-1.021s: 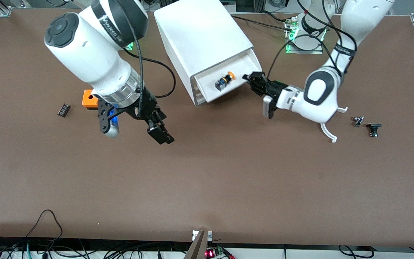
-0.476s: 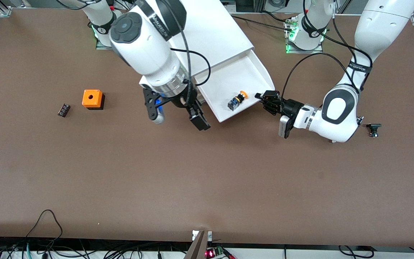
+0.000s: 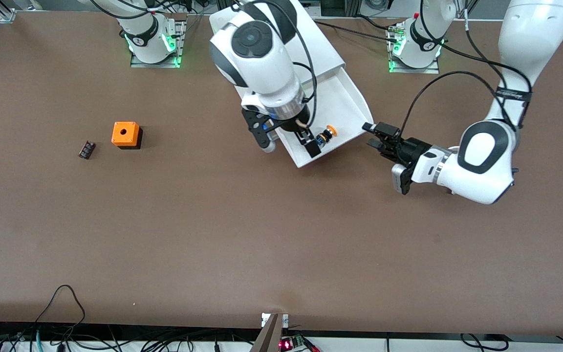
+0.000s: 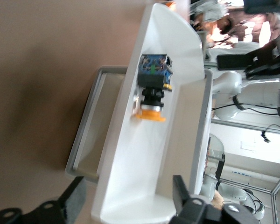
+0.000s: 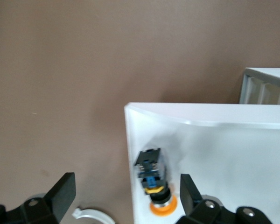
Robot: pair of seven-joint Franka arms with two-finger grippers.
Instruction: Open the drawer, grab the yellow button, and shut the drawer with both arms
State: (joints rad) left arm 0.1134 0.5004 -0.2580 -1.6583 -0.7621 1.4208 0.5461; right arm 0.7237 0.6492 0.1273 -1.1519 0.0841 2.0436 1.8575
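Drawer: the white tray (image 3: 345, 105) stands pulled out of the white cabinet (image 3: 311, 44), its front end toward the front camera; the left wrist view looks along its length (image 4: 177, 60).
Button: orange cap and black-and-blue body (image 3: 324, 137), lying on its side inside the drawer, close to the front wall; also seen in the left wrist view (image 4: 152, 88) and the right wrist view (image 5: 154, 179).
Right claw: (image 3: 287, 142) spread wide over the drawer's front corner, one finger above the drawer floor just beside the button, the other outside the drawer wall; nothing held.
Left claw: (image 3: 378, 137) fingers parted and empty, high over the tabletop just beside the drawer's front corner toward the left arm's end; not touching the drawer.
Orange cube: (image 3: 126, 135) with a hole on top, on the tabletop toward the right arm's end, well apart from the cabinet.
Dark block: (image 3: 86, 149) small, on the tabletop near the orange cube.
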